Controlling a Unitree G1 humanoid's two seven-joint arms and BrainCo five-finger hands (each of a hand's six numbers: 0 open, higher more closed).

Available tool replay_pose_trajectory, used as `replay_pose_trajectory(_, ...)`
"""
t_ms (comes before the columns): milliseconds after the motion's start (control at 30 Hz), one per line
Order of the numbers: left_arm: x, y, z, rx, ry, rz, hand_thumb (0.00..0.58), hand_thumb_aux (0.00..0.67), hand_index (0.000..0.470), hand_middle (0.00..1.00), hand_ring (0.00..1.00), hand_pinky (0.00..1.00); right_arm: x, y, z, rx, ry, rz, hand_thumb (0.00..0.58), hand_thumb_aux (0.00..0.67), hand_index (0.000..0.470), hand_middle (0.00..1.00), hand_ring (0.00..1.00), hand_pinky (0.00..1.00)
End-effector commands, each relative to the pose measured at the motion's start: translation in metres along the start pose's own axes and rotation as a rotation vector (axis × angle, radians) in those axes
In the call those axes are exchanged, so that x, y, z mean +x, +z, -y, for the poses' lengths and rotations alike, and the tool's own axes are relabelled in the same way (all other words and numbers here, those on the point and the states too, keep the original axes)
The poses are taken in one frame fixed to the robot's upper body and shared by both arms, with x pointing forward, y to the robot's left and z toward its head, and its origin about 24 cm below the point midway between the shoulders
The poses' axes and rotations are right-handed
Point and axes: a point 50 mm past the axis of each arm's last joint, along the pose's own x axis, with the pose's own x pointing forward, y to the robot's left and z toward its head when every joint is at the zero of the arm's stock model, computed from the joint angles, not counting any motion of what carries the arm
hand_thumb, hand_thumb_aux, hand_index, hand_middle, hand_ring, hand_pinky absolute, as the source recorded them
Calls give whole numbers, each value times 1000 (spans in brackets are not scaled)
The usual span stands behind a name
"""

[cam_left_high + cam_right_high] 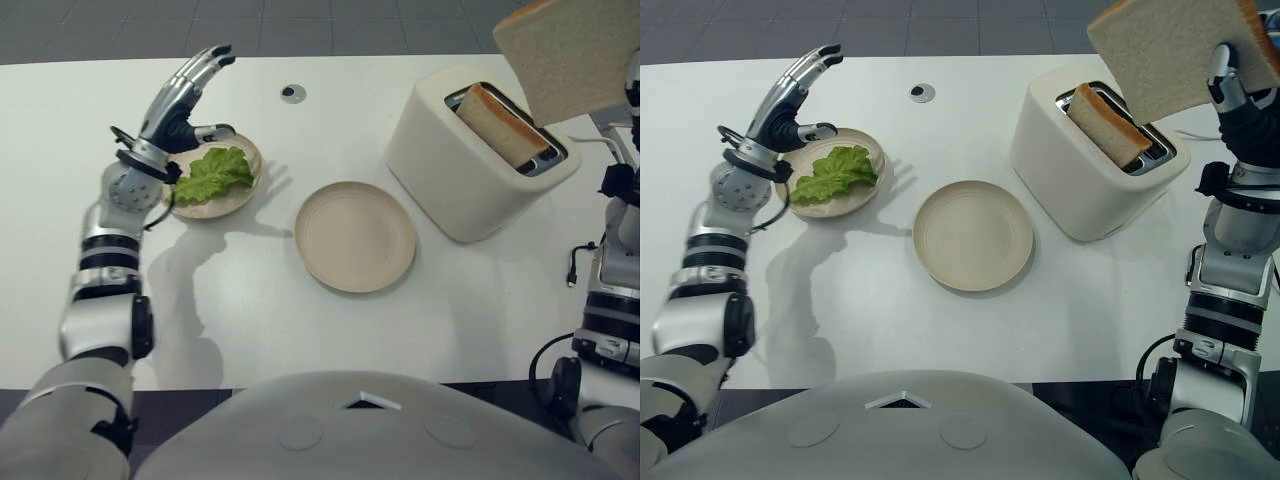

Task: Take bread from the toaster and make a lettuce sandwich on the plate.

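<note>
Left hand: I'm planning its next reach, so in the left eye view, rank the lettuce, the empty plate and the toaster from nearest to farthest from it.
1. Lettuce, right beside the left hand, on the left.
2. Empty plate, table centre.
3. Toaster, far right.

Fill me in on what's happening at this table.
The robot is partway into making a sandwich. Its right hand holds a slice of bread up in the air above the toaster, where a second slice stands in the slot. The plate in the middle has nothing on it yet. The lettuce lies on a small dish to the left, and the left hand is raised beside it, fingers open, holding nothing.
</note>
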Motion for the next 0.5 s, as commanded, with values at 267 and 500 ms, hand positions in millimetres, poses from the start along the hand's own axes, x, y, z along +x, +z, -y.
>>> replay_pose_trajectory(267, -22, -39, 49, 140, -359, -300, 0, 0, 0, 0, 0, 0, -69, -6, -135, 379, 813, -255, 580, 670, 470, 1000, 1000, 1000)
replay_pose_trajectory(500, -14, -26, 55, 95, -384, -218, 580, 670, 470, 0, 0, 0, -109, -21, -165, 341, 1071, -381, 580, 670, 470, 1000, 1000, 1000)
